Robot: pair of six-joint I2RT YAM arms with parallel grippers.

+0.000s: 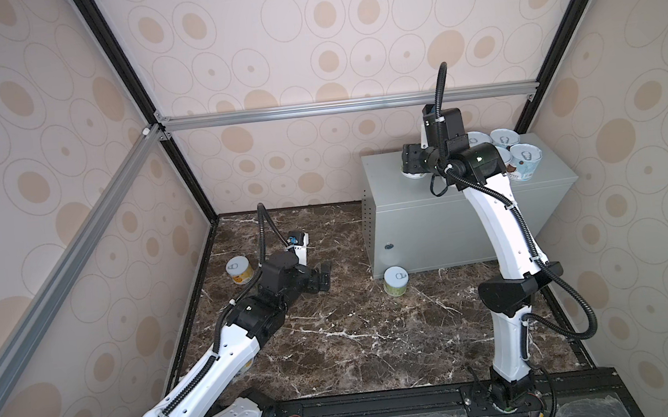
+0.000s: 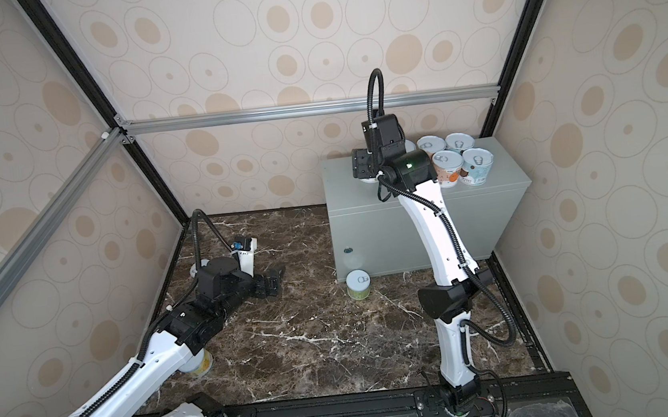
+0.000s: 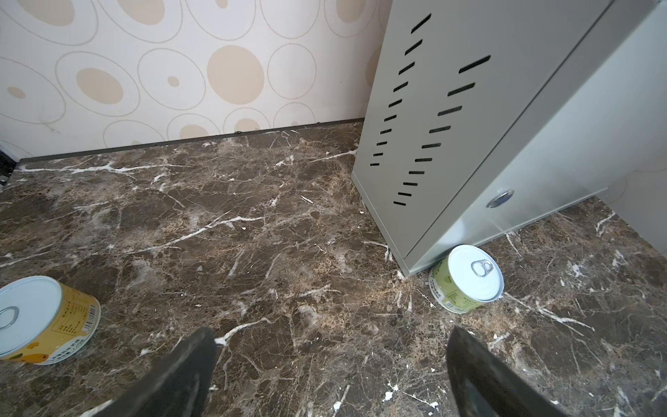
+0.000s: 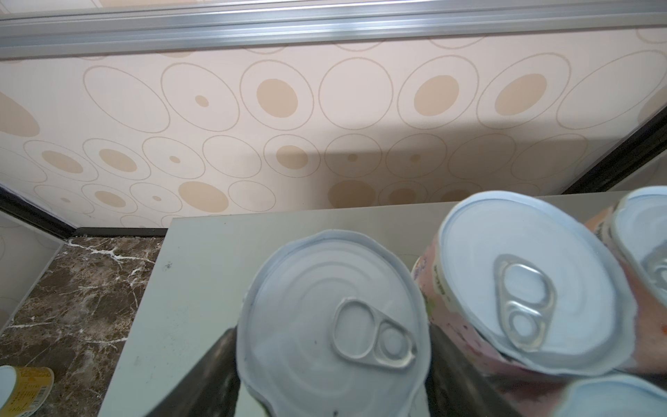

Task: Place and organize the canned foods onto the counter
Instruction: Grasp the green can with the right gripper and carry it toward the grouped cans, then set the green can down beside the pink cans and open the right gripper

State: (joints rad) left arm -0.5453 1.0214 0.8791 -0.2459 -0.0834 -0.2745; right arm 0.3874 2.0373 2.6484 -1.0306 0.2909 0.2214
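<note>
Up on the worktop's left part stands a tin, pull-tab lid up, axis vertical, just left of a cluster of upright tins. The right tool grips it from both sides. Below, on the marble, a green tin stands upright just beside the worktop's near left corner, a yellow one far left. Between them the left tool hangs wide open, empty.

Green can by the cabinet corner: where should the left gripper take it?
Grip the green can across its round side wall, coming in over the floor with the open left gripper. It stands upright, and the cabinet crowds its far side, so a finger likely won't fit there.
</note>
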